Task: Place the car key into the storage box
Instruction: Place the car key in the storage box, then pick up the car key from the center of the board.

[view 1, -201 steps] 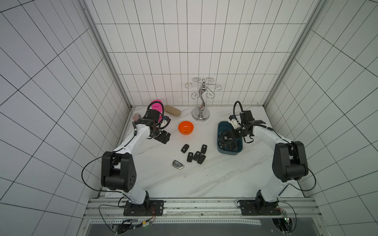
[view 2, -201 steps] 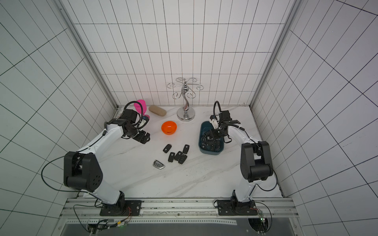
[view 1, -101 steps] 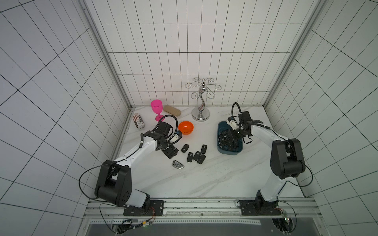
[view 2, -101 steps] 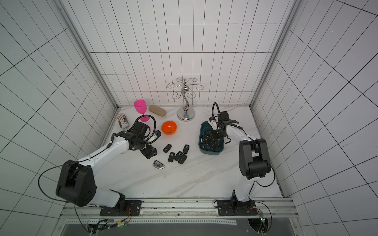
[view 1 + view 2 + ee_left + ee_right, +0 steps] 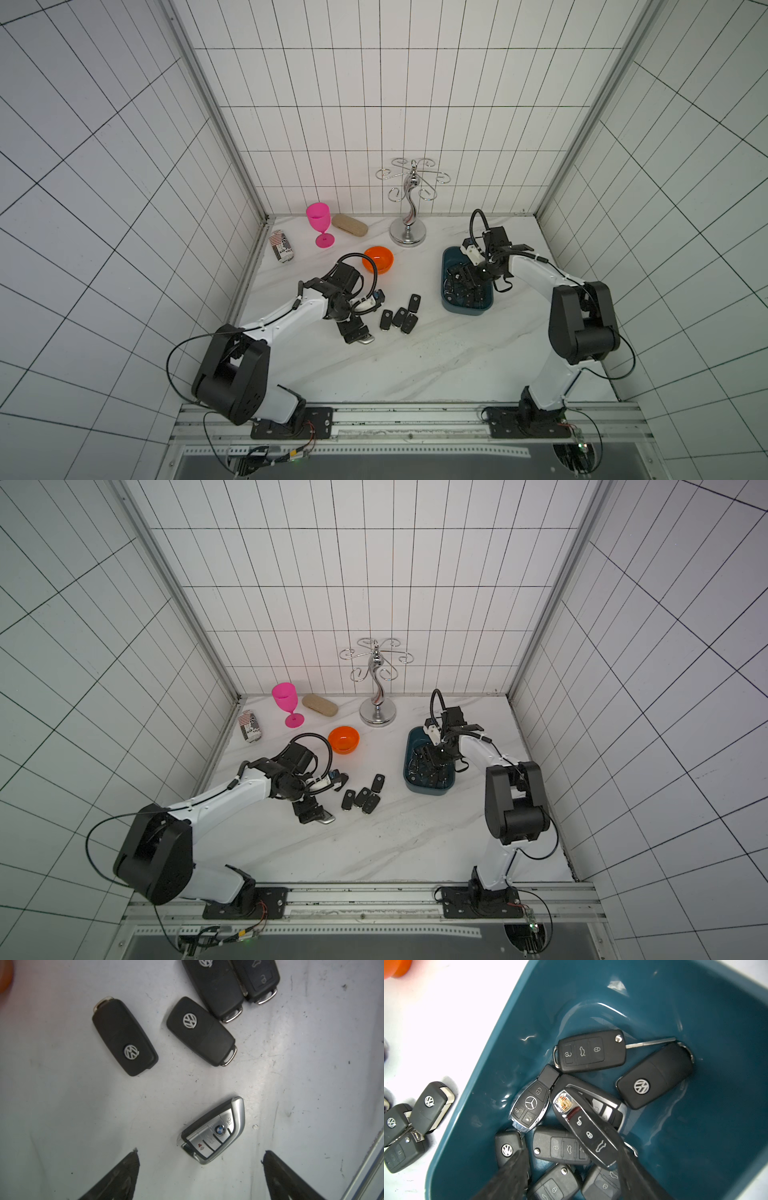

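Note:
The teal storage box (image 5: 465, 311) (image 5: 428, 789) stands at the right of the table and holds several car keys. My right gripper (image 5: 469, 279) (image 5: 570, 1144) is down inside the box (image 5: 695, 1012), jaws open. A glossy black key with a gold crest (image 5: 586, 1128) lies loose between its fingers on the pile. My left gripper (image 5: 354, 329) (image 5: 200, 1151) hovers open just over a silver car key (image 5: 214, 1132) (image 5: 366, 340) on the marble. Several black keys (image 5: 401, 318) (image 5: 124, 1036) lie just beyond it.
An orange bowl (image 5: 378, 259) sits behind the loose keys. Along the back stand a pink goblet (image 5: 319, 224), a tan case (image 5: 350, 225), a patterned can (image 5: 281, 246) and a chrome hook stand (image 5: 409, 208). Tiled walls close in three sides.
My left arm swung from the back by the goblet forward to the silver key. My right gripper opened inside the box and let go of the key.

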Controlling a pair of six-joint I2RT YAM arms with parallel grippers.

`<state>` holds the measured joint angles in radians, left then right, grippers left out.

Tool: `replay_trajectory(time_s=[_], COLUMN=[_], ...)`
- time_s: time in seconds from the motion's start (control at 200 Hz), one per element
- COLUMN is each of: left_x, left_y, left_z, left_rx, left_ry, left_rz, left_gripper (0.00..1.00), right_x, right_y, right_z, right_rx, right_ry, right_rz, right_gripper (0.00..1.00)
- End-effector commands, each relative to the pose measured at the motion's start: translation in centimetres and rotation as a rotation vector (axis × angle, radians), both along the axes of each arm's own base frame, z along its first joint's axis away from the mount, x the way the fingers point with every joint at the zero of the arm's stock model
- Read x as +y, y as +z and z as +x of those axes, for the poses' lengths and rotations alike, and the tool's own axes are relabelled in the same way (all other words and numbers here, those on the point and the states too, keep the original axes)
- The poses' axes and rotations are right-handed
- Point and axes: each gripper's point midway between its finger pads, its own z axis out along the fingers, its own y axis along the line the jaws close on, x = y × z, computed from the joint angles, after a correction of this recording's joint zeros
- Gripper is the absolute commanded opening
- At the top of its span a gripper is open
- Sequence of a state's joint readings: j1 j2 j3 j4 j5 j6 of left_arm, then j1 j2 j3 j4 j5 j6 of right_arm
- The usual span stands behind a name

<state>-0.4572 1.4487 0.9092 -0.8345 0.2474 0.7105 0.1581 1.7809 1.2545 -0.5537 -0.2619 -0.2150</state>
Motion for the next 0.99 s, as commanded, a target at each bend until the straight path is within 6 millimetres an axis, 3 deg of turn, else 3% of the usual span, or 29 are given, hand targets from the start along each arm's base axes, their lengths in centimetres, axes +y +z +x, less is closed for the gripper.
replay_trajectory(time_s=[0.0, 0.22, 0.425, 0.685, 0.989], left_x=[-0.2, 0.9, 1.0, 0.0, 0.0], left_y=[-0.4, -2.6, -4.1, -3.3, -5.3], left_z=[-1.9, -3.9, -2.7, -0.5, 1.5], left_rx=[0.007, -0.077, -0.086, -0.185, -0.182], left_ry=[-0.16, -0.373, -0.406, -0.414, -0.423], left_rz=[-0.019, 0.022, 0.067, 0.044, 0.09], left_gripper=[0.89, 0.88, 0.86, 0.86, 0.86], right_x=[0.0, -0.3, -0.3, -0.9, -0.9], right_y=[2.4, 4.0, 4.5, 4.2, 4.0], right_z=[0.4, 0.3, -0.1, -0.4, -0.4], right_rx=[-0.059, -0.092, -0.102, -0.095, -0.087], right_ry=[0.017, -0.003, -0.01, -0.025, -0.034], right_rz=[-0.012, 0.008, 0.021, 0.017, 0.025], right_gripper=[0.73, 0.74, 0.74, 0.75, 0.75])
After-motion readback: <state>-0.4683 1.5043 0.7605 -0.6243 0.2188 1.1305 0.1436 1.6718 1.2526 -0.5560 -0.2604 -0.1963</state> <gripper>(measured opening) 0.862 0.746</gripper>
